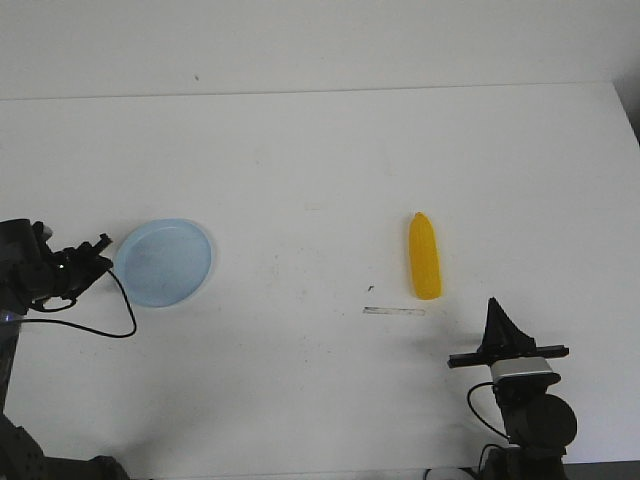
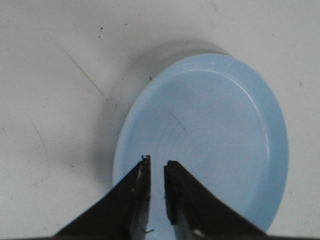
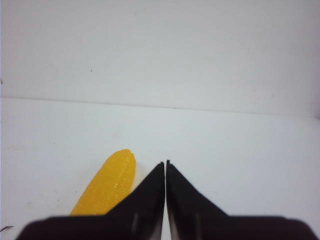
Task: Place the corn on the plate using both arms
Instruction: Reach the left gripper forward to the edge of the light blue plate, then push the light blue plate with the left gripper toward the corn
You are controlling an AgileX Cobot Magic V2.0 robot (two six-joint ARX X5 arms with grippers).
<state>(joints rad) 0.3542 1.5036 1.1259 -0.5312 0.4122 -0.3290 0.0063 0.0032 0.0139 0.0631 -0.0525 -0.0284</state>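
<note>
Front view shows the right gripper point(image 1: 492, 302) closed and empty near the corn point(image 1: 424, 257), while the barely parted, empty left gripper point(image 2: 157, 162) hangs over the plate point(image 2: 250, 100), likely to steady it.

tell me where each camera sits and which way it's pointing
Front view: set above the robot, looking forward over the table; shows plate, corn, left gripper, right gripper.
Left wrist view: on the left arm, aimed down at the plate; its nearly closed fingers show.
Right wrist view: on the right arm, facing the far wall; shut fingers beside the corn.
Shared: front and left wrist both show the plate.
</note>
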